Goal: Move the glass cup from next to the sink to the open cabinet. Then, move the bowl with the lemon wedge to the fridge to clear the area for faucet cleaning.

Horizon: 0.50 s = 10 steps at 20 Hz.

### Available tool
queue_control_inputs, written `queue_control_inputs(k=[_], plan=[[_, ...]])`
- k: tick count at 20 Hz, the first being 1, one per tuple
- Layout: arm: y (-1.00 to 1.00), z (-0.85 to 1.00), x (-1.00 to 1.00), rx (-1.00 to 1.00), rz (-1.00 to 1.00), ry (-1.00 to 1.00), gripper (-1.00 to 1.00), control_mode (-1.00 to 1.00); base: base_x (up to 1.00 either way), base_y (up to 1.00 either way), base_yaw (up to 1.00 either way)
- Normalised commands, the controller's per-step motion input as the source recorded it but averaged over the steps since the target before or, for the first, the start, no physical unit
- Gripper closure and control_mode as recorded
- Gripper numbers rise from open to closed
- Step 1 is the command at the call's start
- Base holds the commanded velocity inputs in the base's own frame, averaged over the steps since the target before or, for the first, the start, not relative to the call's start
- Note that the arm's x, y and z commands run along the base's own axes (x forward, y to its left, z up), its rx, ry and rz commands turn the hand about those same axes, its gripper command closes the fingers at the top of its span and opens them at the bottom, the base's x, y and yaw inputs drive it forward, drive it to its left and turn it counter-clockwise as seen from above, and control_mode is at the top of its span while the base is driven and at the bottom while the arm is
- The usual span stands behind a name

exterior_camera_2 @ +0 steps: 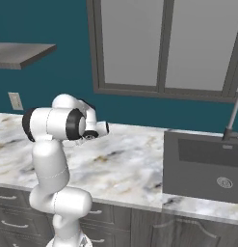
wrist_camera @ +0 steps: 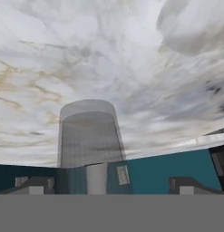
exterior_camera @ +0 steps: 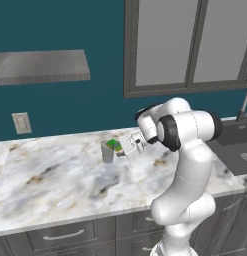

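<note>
1. While the arm (exterior_camera: 187,165) bends low over the marble counter (exterior_camera: 55,175), its gripper (exterior_camera: 116,148) sits level with the cup (exterior_camera: 107,151), pointing at it from the sink side.
2. Its jaws are spread wide; in the hand view the two fingertips (wrist_camera: 34,185) stand far apart with nothing pinched between them.
3. That cup stands upright on the counter, between the fingertips' lines but nearer the left one, untouched as far as the hand view shows.
4. Off to the right lies the sink (exterior_camera_2: 202,166), with the faucet (exterior_camera_2: 232,118) rising behind it.
5. A grey shelf (exterior_camera: 40,66) hangs on the teal wall.
</note>
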Motion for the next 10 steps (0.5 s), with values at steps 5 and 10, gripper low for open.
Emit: queue_control_inputs(k=[5, 10], plan=[[0.18, -0.06, 0.13, 0.0, 0.0, 0.05, -1.0, -1.0, 0.0, 0.0, 0.0], [0.16, -0.02, 0.1, 0.0, 0.0, 0.04, -1.0, -1.0, 0.0, 0.0, 0.0]])
